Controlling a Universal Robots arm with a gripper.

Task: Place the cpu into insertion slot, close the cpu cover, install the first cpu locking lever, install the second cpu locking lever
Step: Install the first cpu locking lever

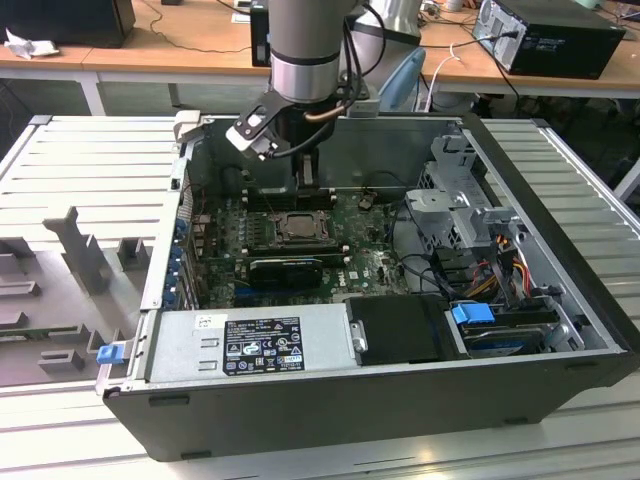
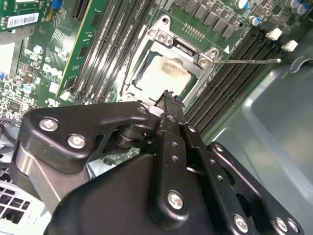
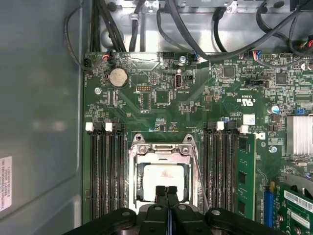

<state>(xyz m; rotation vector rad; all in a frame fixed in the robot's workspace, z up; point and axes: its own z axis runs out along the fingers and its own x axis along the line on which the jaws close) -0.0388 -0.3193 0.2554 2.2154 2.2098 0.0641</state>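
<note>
1. The arm point(image 1: 305, 40) comes down almost vertically from the top of the exterior view, with its grey-and-silver wrist point(image 1: 303, 75) pointing straight down.
2. The black gripper point(image 1: 306, 172) hangs below the wrist, aimed downward.
3. In the first wrist view, its two fingertips point(image 3: 161, 192) are pressed together with nothing between them.
4. In the second wrist view, the black finger linkages point(image 2: 205, 161) fold in toward the closed tips.

I have open room straight above the cpu cover point(image 3: 161, 151), where my claw point(image 3: 167, 192) hangs. Memory slots point(image 3: 105, 171) flank it, a thin lever point(image 2: 249, 61) juts over one bank, and cables point(image 3: 112, 29) crowd beyond.
</note>
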